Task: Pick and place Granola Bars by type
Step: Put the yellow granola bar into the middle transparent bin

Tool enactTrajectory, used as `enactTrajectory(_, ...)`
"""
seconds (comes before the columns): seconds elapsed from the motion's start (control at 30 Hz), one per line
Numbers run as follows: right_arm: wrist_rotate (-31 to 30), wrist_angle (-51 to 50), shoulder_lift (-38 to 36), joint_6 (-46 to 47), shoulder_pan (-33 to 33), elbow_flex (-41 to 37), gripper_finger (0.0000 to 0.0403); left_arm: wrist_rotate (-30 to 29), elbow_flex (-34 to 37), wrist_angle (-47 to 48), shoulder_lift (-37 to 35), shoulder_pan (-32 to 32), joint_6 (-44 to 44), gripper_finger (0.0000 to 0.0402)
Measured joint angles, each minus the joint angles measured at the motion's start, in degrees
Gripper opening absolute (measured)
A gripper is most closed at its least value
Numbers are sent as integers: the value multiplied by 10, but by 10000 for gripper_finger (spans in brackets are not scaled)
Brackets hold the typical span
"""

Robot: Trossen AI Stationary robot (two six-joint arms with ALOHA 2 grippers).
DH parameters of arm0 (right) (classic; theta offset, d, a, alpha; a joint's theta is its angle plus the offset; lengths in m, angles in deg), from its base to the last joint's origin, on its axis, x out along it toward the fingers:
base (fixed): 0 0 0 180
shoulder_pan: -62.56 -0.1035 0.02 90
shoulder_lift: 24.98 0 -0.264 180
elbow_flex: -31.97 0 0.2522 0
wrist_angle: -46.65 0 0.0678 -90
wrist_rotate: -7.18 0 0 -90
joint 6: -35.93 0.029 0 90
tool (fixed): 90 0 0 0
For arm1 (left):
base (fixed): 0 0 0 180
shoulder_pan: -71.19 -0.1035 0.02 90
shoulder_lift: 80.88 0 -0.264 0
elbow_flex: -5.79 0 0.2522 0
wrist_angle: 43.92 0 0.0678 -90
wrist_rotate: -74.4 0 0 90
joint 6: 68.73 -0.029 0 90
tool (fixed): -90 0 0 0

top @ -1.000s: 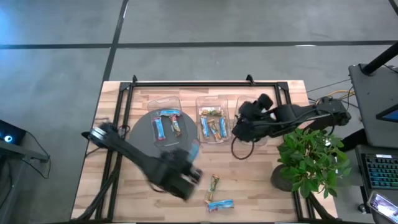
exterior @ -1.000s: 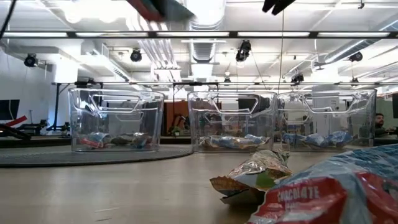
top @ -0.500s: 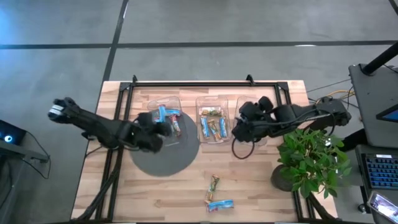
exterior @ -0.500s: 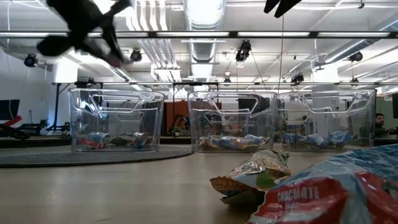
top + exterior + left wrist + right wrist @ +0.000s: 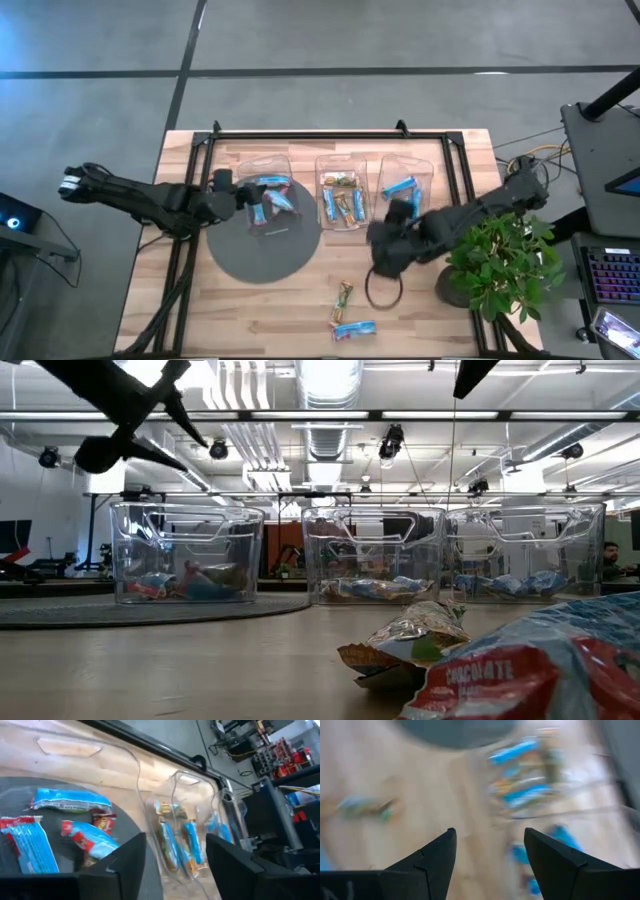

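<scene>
Three clear bins stand in a row at the table's far side. The left bin (image 5: 266,190), on a dark round mat (image 5: 262,255), holds blue and red-ended granola bars (image 5: 70,800). The middle bin (image 5: 340,195) and the right bin (image 5: 405,183) also hold bars. Two loose bars lie near the front edge, a green-tan one (image 5: 345,293) and a blue one (image 5: 353,328). My left gripper (image 5: 240,198) hangs open just left of the left bin, holding nothing. My right gripper (image 5: 380,255) is open and empty above the table, between the bins and the loose bars.
A potted plant (image 5: 495,258) stands at the table's right near corner, close to my right arm. A black frame (image 5: 330,135) runs along the far edge. Bare wood lies left of the loose bars.
My left gripper has swung from the table's near middle up to the left bin, then drawn back toward the left edge and opened. One more blue bar now lies in that bin. My right gripper has moved from the right bin toward the near edge, still open.
</scene>
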Motion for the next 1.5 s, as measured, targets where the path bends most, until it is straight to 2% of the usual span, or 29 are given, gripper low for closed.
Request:
enactTrajectory(0.13,75,65,41,-107,-35,0,224,19,-18,14,-18,12,-18,201)
enactTrajectory(0.33,171,163,116,-348,-64,0,224,25,-49,-68,-12,74,-134,202)
enactTrajectory(0.47,185,211,170,-514,-64,4,224,25,-65,-107,-2,114,-173,202)
enactTrajectory(0.6,185,247,222,-608,-55,10,224,25,-79,-118,5,159,-176,202)
enactTrajectory(0.87,186,244,306,-651,-41,45,224,10,-95,-137,24,237,-177,202)
enactTrajectory(1.1,249,244,327,-635,-26,63,220,5,-95,-138,30,253,-179,202)
enactTrajectory(1.5,257,275,330,-626,8,42,143,5,-93,-138,30,253,-196,202)
